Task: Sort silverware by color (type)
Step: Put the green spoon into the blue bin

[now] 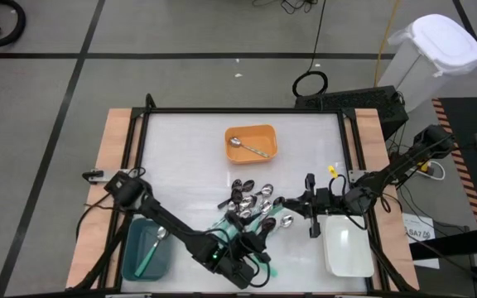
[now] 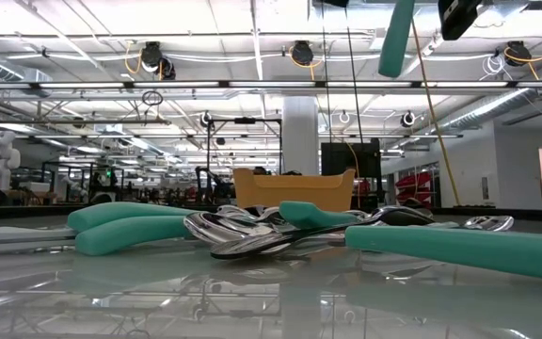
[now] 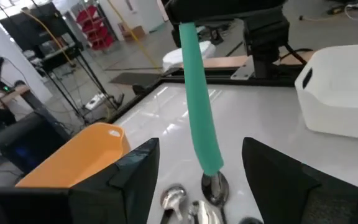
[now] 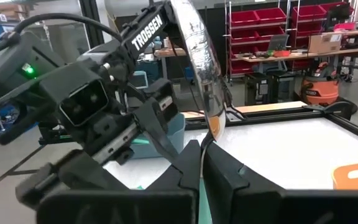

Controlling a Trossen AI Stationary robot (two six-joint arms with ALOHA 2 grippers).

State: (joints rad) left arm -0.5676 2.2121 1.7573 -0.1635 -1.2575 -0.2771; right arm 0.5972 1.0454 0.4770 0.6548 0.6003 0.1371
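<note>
A pile of spoons (image 1: 255,207) lies at the middle of the table; it holds teal-handled, all-silver and black ones, and the low view shows it too (image 2: 252,231). My right gripper (image 1: 298,205) hovers over the pile's right side, shut on a teal-handled spoon (image 3: 197,99). My left gripper (image 1: 251,247) is at the pile's near side and open. In the left wrist view its fingers (image 3: 135,177) stand on either side of the hanging handle without touching it. My right gripper pinches the teal-handled spoon between its two fingers (image 4: 229,177) at the thin metal neck (image 4: 207,140) just below the bowl. The silver bowl (image 4: 197,56) sticks out past the fingertips. The teal handle (image 2: 395,38) hangs down, slightly tilted, lifted clear above the pile.
An orange tray (image 1: 263,132) at the far middle holds a silver spoon. The teal tray (image 1: 131,257) at the near left holds a teal-handled spoon. A white tray (image 1: 348,244) sits at the near right. Teal handles (image 2: 459,247) lie close to the near edge.
</note>
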